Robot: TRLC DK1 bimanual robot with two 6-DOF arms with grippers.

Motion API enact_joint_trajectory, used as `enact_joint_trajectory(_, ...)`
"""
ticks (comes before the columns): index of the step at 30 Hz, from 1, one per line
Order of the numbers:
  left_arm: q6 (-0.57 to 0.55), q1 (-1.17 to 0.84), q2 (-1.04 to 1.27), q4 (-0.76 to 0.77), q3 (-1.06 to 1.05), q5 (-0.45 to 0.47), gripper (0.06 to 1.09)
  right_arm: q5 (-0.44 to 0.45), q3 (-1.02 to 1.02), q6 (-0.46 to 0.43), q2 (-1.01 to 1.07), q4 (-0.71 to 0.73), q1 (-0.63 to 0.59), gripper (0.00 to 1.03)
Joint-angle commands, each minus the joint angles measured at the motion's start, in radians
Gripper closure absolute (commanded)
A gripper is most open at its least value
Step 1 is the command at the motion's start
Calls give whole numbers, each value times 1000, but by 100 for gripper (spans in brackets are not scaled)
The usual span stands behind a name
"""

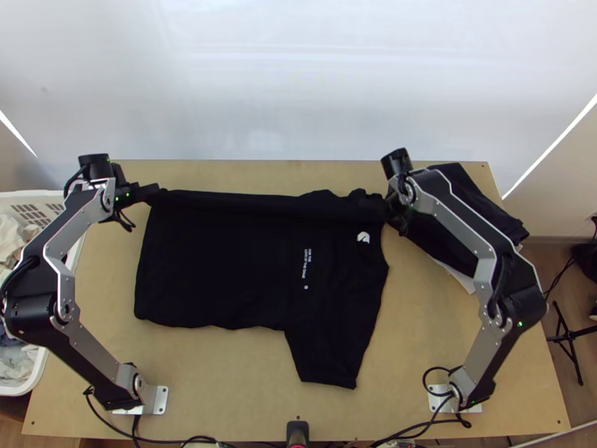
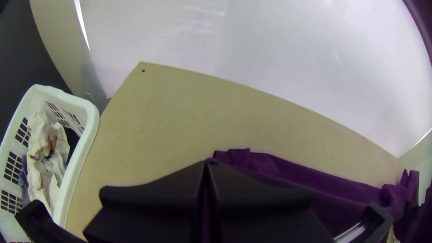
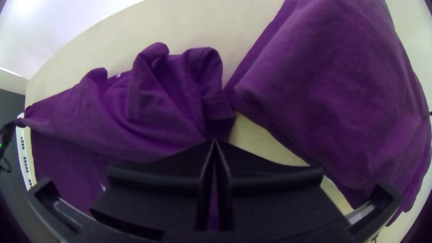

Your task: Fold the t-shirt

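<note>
The black t-shirt [image 1: 216, 261] lies on the table, hem to the left, one sleeve toward the near edge, its far side folded over in a long strip. My left gripper [image 1: 155, 193] is shut on the strip's left end; my right gripper [image 1: 388, 210] pinches the fold near the collar. In the left wrist view, the shirt [image 2: 288, 173], purplish there, runs off from the closed left gripper [image 2: 207, 162]. The right wrist view has bunched shirt fabric [image 3: 157, 112] beyond the closed right gripper [image 3: 214, 142].
Folded dark cloth [image 1: 463, 224] lies at the table's back right, close beside the right gripper, with something white under its edge. A white laundry basket [image 1: 30, 196] holding clothes stands off the left side. Bare wood [image 1: 224, 373] shows along the table's near part.
</note>
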Motion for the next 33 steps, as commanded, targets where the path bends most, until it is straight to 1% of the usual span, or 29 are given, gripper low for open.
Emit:
enact_joint_trajectory(1, 18, 32, -40, 28, -90, 8, 105, -1, -160, 15, -89, 67, 40, 100)
enact_joint_trajectory(15, 16, 15, -112, 34, -216, 8, 105, 5, -324, 27, -119, 199, 58, 100)
enact_joint_trajectory(20, 0, 7, -141, 118, -282, 14, 104, 8, -338, 26, -125, 211, 59, 100)
enact_joint_trajectory(21, 0, 4, -144, 118, -284, 14, 97, 9, -338, 24, -131, 212, 61, 100)
enact_joint_trajectory(22, -2, 4, -146, 128, -284, 14, 82, 9, -338, 18, -135, 212, 61, 100)
enact_joint_trajectory(23, 6, 9, -143, 144, -284, 14, 70, 9, -338, 9, -142, 211, 63, 95)
enact_joint_trajectory(24, 9, 14, -137, 143, -275, 14, 57, 11, -342, 4, -152, 208, 66, 82)
enact_joint_trajectory(25, 9, 20, -132, 140, -262, 15, 40, 9, -349, 3, -166, 205, 67, 68)
enact_joint_trajectory(26, 10, 23, -129, 132, -255, 31, 22, 9, -355, 4, -178, 202, 69, 55)
enact_joint_trajectory(27, 13, 30, -126, 115, -244, 70, 10, 9, -358, 4, -188, 196, 70, 44)
enact_joint_trajectory(28, 12, 37, -127, 98, -235, 90, 10, 9, -356, 3, -200, 168, 76, 38)
enact_joint_trajectory(29, 9, 43, -134, 95, -235, 103, 10, 11, -358, 3, -217, 150, 79, 36)
enact_joint_trajectory(30, 9, 52, -146, 94, -238, 129, 10, 9, -359, 4, -237, 145, 81, 31)
enact_joint_trajectory(31, 10, 55, -163, 94, -242, 135, 10, 9, -358, 15, -260, 116, 89, 26)
enact_joint_trajectory(32, 12, 58, -186, 95, -248, 138, 10, 9, -355, 20, -289, 85, 102, 23)
enact_joint_trajectory(33, 12, 63, -207, 95, -253, 153, 10, 9, -355, 35, -321, 59, 118, 24)
